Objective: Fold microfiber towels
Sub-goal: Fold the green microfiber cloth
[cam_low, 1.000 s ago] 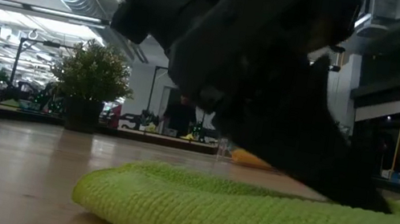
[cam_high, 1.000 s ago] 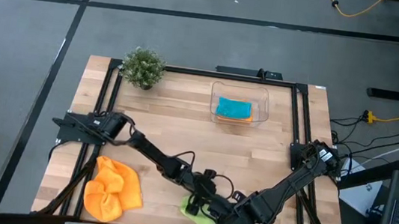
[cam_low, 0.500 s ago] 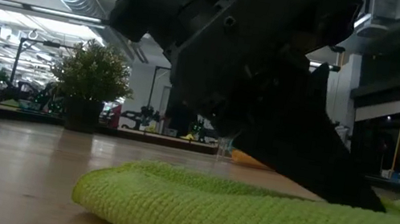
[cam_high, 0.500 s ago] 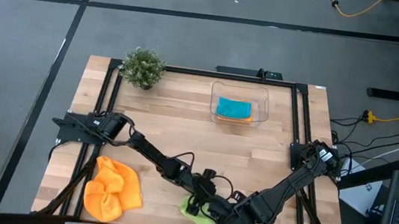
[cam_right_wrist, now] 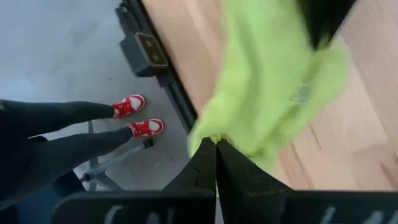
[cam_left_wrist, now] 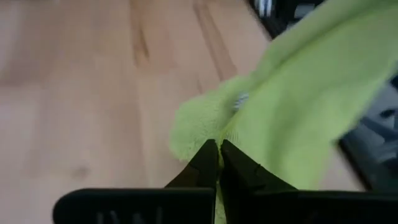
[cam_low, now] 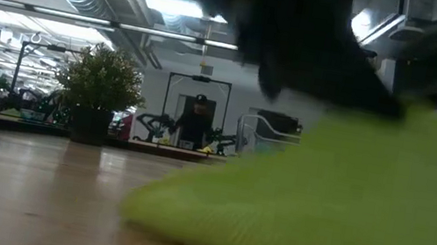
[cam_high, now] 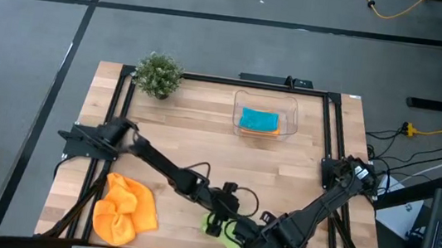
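Lime green towel (cam_high: 226, 235) above wooden table (cam_high: 203, 139)

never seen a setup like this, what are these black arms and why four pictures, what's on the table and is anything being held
These are two robot arms at a wooden table, each ending in a two-finger tool. One camera looks straight down, one sits at table height, and one rides on each wrist.

On the table: a small potted plant, a clear plastic tub holding a folded teal towel on an orange one, a crumpled orange towel, and a lime green towel near the front edge.

Both arms meet at the green towel. The left tool is shut on one edge of it, the right tool on another. A person's legs and red shoes show beside the table.
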You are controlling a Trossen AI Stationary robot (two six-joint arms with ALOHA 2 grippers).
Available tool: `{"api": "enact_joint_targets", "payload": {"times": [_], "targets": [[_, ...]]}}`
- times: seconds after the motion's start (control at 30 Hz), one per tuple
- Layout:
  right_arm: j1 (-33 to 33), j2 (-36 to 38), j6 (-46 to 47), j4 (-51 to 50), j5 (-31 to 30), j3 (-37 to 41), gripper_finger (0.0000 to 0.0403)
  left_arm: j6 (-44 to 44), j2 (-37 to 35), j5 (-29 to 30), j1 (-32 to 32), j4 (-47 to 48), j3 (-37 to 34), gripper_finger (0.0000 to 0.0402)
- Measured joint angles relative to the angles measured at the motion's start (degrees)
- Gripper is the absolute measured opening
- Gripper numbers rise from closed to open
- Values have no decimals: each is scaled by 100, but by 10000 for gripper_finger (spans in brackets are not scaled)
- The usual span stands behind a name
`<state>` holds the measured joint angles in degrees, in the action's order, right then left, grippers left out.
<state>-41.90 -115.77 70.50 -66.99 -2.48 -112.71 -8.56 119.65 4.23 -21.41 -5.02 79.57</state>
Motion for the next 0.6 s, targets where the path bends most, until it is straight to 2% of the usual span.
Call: {"api": "enact_joint_targets", "payload": {"times": [0.17, 0.33, 0.47, 0.6], "targets": [[-92, 0, -3, -605, -506, -448, 0, 15, -953, 427, 39, 1131, 9, 0], [-97, 2, -42, -1094, -1122, -795, 0, -181, -1665, 556, 154, 2437, 7, 0], [-97, 4, -46, -1245, -1154, -887, 0, -393, -2121, 553, 201, 3239, 2, 0], [-97, 4, -48, -1245, -1154, -889, 0, -493, -2438, 572, 228, 3524, 4, 4]]}}
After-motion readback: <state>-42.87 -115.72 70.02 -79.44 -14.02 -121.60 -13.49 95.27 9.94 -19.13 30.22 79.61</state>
